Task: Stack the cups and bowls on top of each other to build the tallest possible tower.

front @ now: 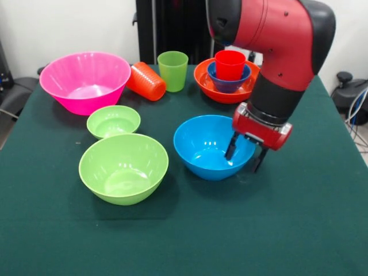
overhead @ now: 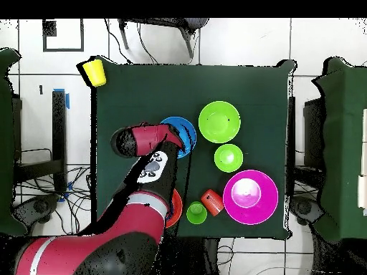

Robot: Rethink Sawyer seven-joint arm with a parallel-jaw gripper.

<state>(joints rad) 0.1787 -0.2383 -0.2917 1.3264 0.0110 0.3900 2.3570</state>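
The large blue bowl [front: 207, 146] stands upright mid-table; it also shows in the overhead view [overhead: 185, 132]. My gripper [front: 246, 154] is open and straddles its right rim, one finger [front: 231, 147] inside the bowl and the other outside. The wide orange bowl [front: 211, 87] at the back holds the small dark blue bowl [front: 229, 84] with the red cup [front: 230, 63] in it. The orange cup [front: 146, 81] lies on its side beside the upright light green cup [front: 172, 70]. The yellow cup [overhead: 94, 71] shows only overhead, at a table corner.
The huge pink bowl [front: 85, 80] stands at the back left. The small green bowl [front: 113, 121] and the large green bowl [front: 123, 167] stand in front of it, left of the blue bowl. The arm [front: 276, 40] hangs over the orange bowl's right side.
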